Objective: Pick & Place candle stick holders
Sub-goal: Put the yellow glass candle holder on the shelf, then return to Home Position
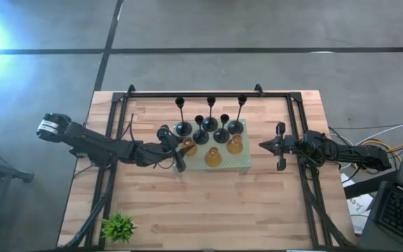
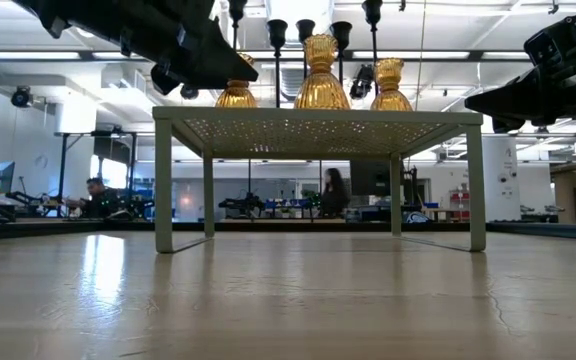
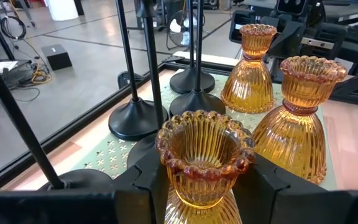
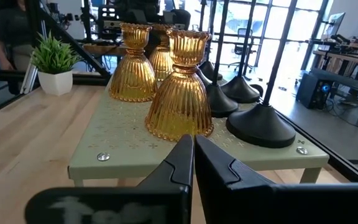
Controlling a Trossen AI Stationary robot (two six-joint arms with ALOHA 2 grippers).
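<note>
A small green perforated stand in the middle of the table carries several black candle stick holders with domed bases and thin stems, and three squat amber holders. My left gripper is at the stand's left side, shut on the leftmost amber holder, which stands upright on the stand. My right gripper is shut and empty. It hovers just right of the stand and points at it. My left gripper pinches the leftmost amber holder between its two fingers, on the ribbed body just below the scalloped cup. The fingers come about level from the table's left side. The holder is upright, its base on the stand.
A small green plant stands at the table's near left corner. A black rail frame runs along the table's far edge and sides. A keyboard and cables lie beyond the right edge. People sit in the room behind.
</note>
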